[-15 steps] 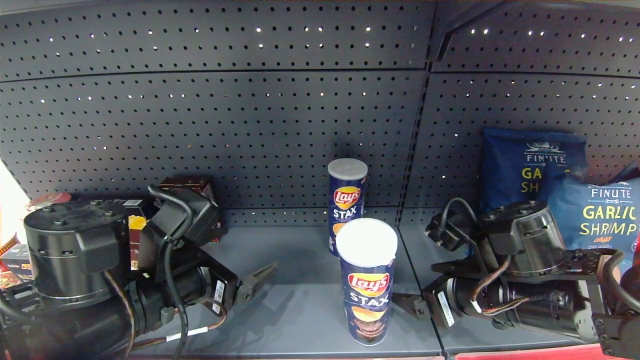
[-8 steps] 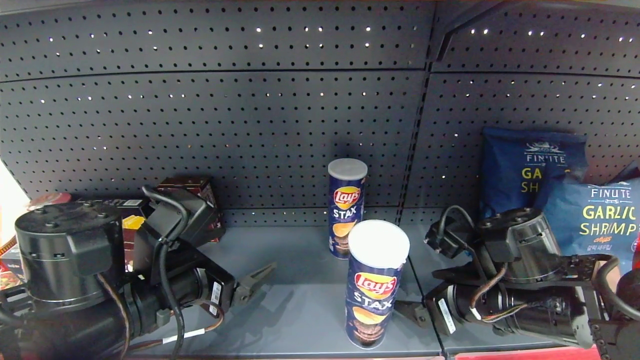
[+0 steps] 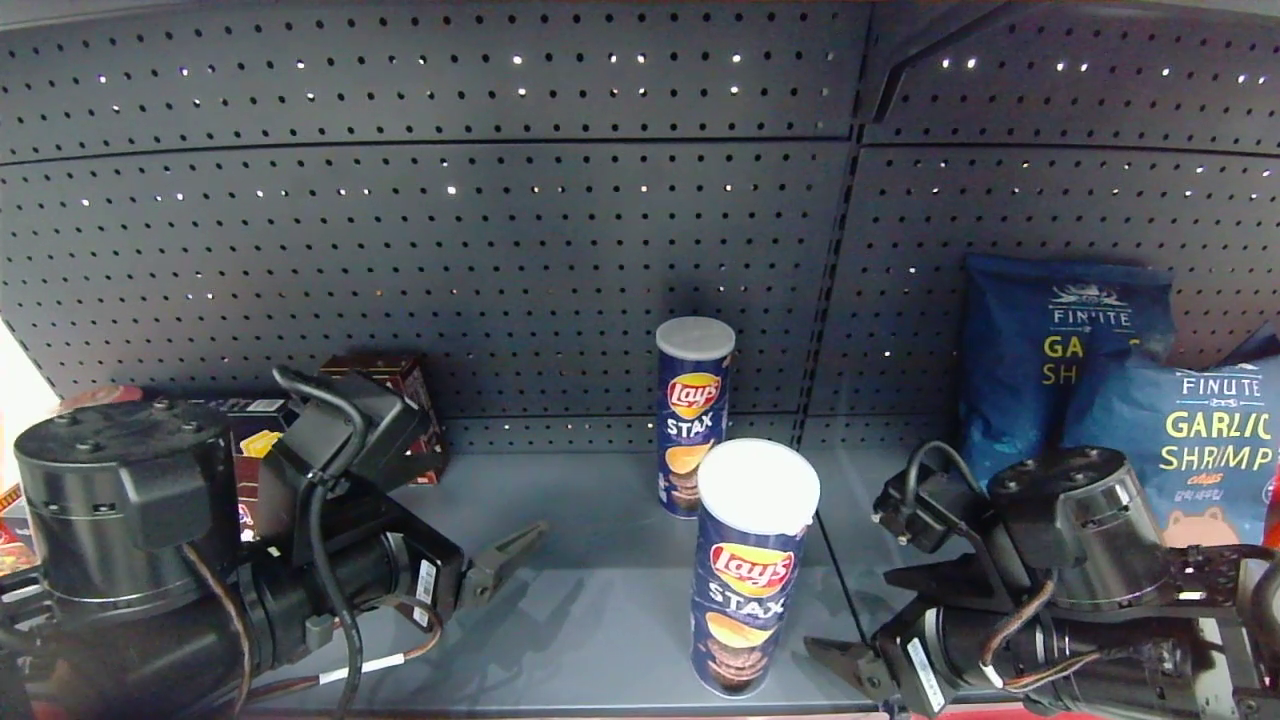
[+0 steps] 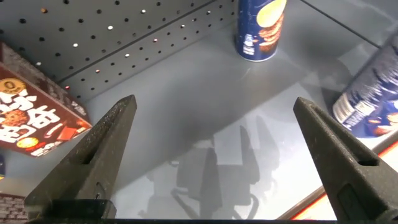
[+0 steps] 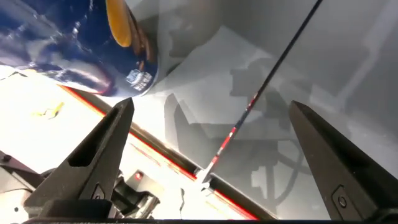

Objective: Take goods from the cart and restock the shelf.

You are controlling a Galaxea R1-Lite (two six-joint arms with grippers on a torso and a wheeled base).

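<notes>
We see the left gripper (image 4: 214, 101) and right gripper (image 5: 211, 104) wide open, empty, either side of the near can (image 3: 750, 570) on the shelf (image 3: 580, 610).

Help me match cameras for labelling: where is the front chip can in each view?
Head view: front chip can stands centre, before the rear chip can.
Left wrist view: front chip can, cut by the frame edge, nearer than the rear chip can.
Right wrist view: its base, at the grey shelf floor's front edge.
Shared landmark: grey shelf floor.

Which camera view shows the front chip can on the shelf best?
The head view: the front chip can stands whole and upright, white lid to base. The left wrist view catches a strip of its side; the right wrist view its lower part.
</notes>
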